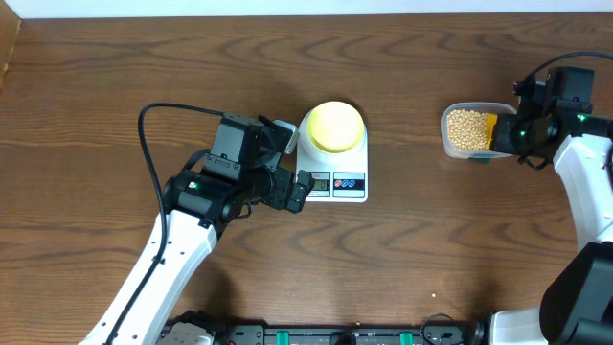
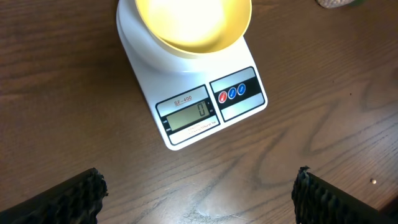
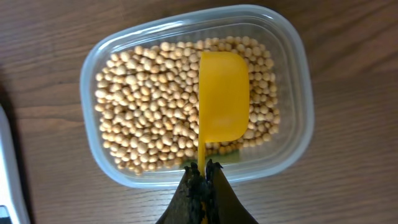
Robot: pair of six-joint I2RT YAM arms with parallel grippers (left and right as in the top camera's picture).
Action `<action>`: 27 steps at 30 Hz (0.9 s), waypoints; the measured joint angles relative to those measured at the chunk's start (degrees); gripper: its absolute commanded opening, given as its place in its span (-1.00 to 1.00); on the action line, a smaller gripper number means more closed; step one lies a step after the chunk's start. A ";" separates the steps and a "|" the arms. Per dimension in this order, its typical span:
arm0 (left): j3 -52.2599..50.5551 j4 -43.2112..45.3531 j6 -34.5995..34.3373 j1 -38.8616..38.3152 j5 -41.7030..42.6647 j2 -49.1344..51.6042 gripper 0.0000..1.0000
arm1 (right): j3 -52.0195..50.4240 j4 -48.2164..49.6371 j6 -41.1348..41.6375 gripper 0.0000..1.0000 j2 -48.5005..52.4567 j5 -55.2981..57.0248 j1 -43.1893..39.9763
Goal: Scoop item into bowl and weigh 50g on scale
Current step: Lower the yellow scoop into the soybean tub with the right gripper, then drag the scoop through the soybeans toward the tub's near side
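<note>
Scoop (image 3: 222,96) in right gripper (image 3: 203,170), above beans (image 3: 146,118)

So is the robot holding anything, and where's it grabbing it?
The right gripper pinches the yellow scoop by the end of its handle, over the tub of soybeans. The left gripper holds nothing.

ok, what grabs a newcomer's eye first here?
The yellow scoop pinched in the shut right gripper, over the clear tub of beans at the right of the table. Then the empty yellow bowl on the white scale at centre, display reading 0, left gripper open beside it.
</note>
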 measured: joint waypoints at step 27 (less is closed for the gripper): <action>0.00 0.02 0.00 0.00 0.00 0.00 0.96 | -3.85 3.72 -0.83 -0.98 0.15 -16.17 -6.27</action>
